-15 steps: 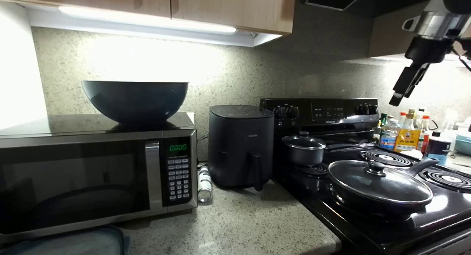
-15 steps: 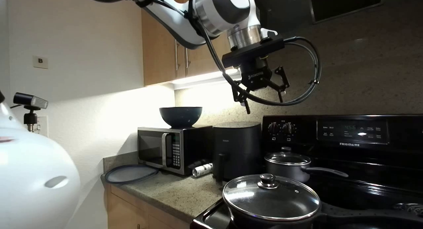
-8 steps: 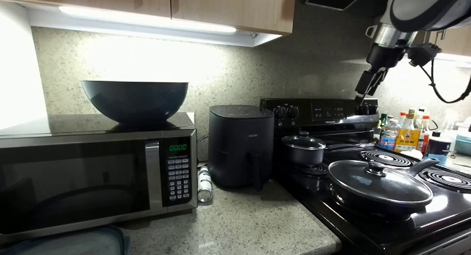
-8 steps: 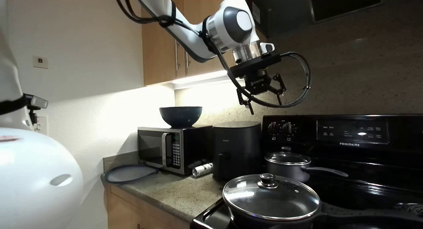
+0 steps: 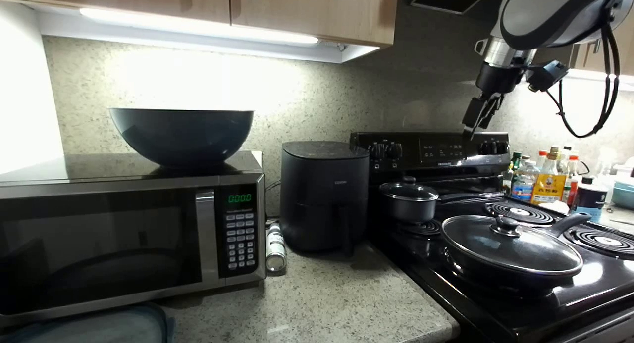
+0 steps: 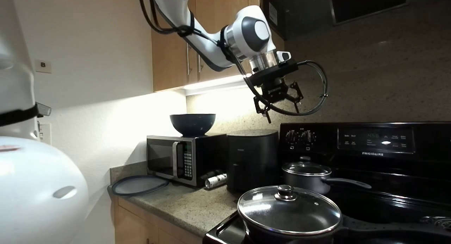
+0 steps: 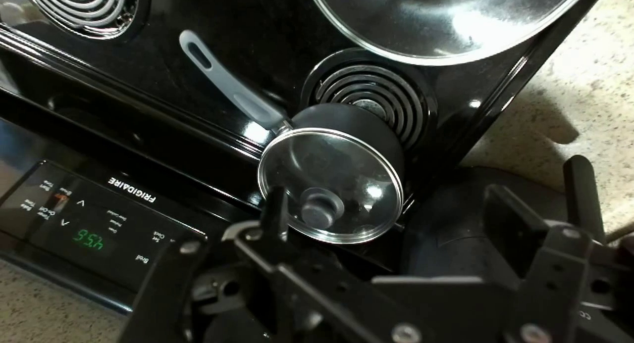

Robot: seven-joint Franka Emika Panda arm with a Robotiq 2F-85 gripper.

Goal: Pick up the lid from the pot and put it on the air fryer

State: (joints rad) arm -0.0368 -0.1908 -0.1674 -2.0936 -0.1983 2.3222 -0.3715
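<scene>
The small round glass lid (image 7: 342, 165) with a dark knob sits on the small pot (image 7: 351, 116). Both exterior views also show the lid (image 5: 409, 190) (image 6: 307, 169) on the pot (image 5: 407, 212) (image 6: 304, 183), at the back of the stove. The matte black air fryer (image 5: 324, 199) (image 6: 252, 163) stands on the counter beside the stove; its top shows partly in the wrist view (image 7: 436, 219), behind a finger. My gripper (image 5: 474, 129) (image 6: 283, 116) (image 7: 389, 194) is open and empty. It is in the air, higher than the pot and the air fryer, touching neither.
A wide dark pan with a glass lid (image 5: 515, 246) stands at the stove's front. The microwave (image 5: 124, 234) bears a big dark bowl (image 5: 183, 135). A can (image 5: 276, 249) lies by the air fryer. Bottles (image 5: 547, 179) stand beyond the stove. Upper cabinets (image 5: 307, 11) overhang the counter.
The arm has moved left and slightly down in an exterior view, toward the pot and air fryer. In an exterior view it has come a little right and down. The lid and pot are unmoved.
</scene>
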